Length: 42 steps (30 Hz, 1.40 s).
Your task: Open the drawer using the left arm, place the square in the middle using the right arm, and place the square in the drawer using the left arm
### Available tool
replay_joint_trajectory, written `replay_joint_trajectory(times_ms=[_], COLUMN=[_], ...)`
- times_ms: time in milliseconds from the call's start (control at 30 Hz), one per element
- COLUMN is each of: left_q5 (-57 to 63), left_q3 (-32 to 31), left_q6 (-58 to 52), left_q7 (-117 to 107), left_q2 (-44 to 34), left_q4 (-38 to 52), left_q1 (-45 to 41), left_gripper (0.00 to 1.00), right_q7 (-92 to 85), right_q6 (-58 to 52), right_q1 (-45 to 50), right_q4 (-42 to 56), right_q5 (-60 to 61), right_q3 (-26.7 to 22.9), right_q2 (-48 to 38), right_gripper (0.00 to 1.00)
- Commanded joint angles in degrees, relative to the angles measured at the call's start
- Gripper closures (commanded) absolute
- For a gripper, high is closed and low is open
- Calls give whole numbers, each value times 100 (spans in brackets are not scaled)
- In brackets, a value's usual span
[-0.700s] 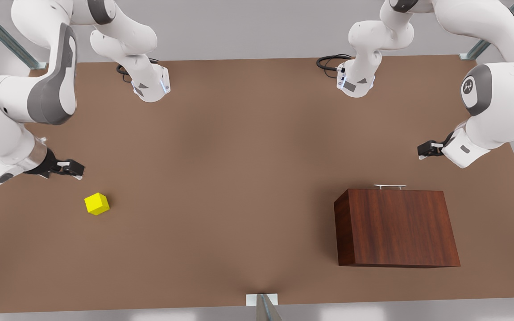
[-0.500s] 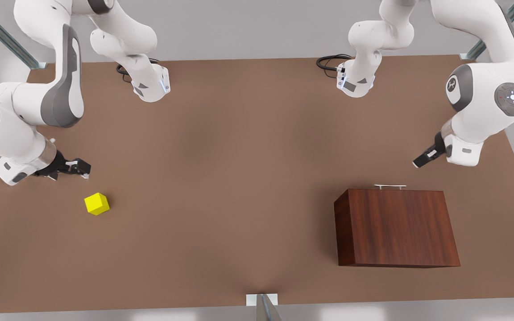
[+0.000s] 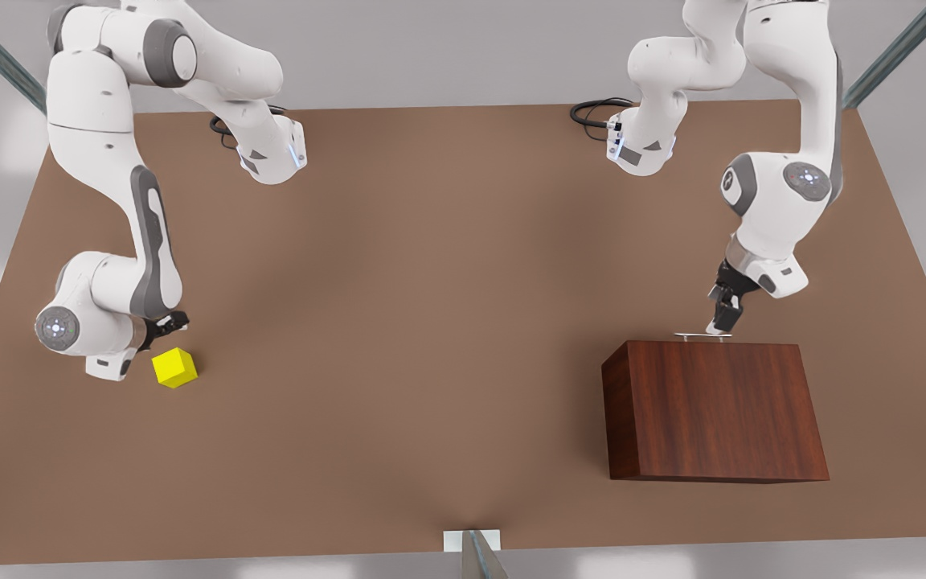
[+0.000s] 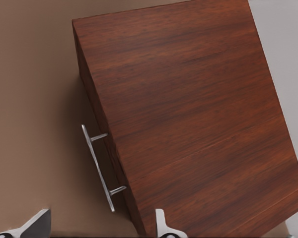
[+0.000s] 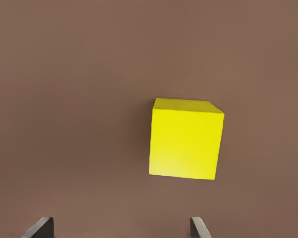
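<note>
Left end effector (image 3: 722,320): black, two-fingered, fingers spread apart and holding nothing; it hangs just above the thin silver bar handle (image 3: 702,335) at the back edge of the dark reddish-brown wood-grain cabinet (image 3: 712,410). The left wrist view shows its two pale fingertips (image 4: 37,223) set wide, with the handle (image 4: 98,166) lying between and beyond them, not yet touched.

Right end effector (image 3: 164,326): black, fingers parted and empty; it sits just beside the small bright yellow cube (image 3: 174,367), far from the cabinet, toward the front view's left. From the right wrist view the cube (image 5: 186,139) rests on the tabletop ahead of the spread fingertips (image 5: 38,228).

Just changed: over the last half second both white arms have swung down and in. The left one has come from well off the cabinet's far corner to right over the handle; the right one has folded closer to the cube.

Meaning for the task: I'd say both arms are finishing their approach. The drawer looks fully shut, so the pull has not begun, and the cube has not been lifted toward the middle.

Plain brown tabletop (image 3: 431,322): the middle stretch between cube and cabinet carries no mark.

Hard to make out: the drawer front faces away in the front view, so its seam is hidden. The right end effector is partly covered by its own wrist there. Both wrist views cut the fingers off at the tips.
</note>
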Motion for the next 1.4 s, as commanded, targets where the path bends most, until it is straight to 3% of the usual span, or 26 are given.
replay_joint_trajectory(times_ms=[0, 400, 933, 1100, 1267, 1367], left_q5=[-136, -857, -1103, -1103, -1112, -1112], left_q3=[0, 0, 9, 53, 53, 53], left_q6=[0, 1204, 1696, 1749, 1661, 1653], left_q7=[-1, -476, -476, -476, -476, -476], left_q2=[3, 3, 600, 759, 724, 609], left_q4=[-9, -1002, -993, -993, -1002, -1177], left_q1=[69, 69, 69, 69, 69, 69], left_gripper=[0, 0, 0, 0, 0, 0], right_q7=[-20, -336, -301, -266, -248, -222], right_q6=[11, 1207, 2244, 2446, 2428, 2411], right_q1=[3, 38, 38, 65, 153, 179], right_q4=[-11, -125, -451, -503, -565, -565], right_q5=[0, -184, -70, 185, 273, 352], right_q3=[-2, -204, -204, -195, -195, -195], right_q2=[47, 425, 697, 759, 741, 689], right_gripper=[0, 0, 0, 17, 46, 48])
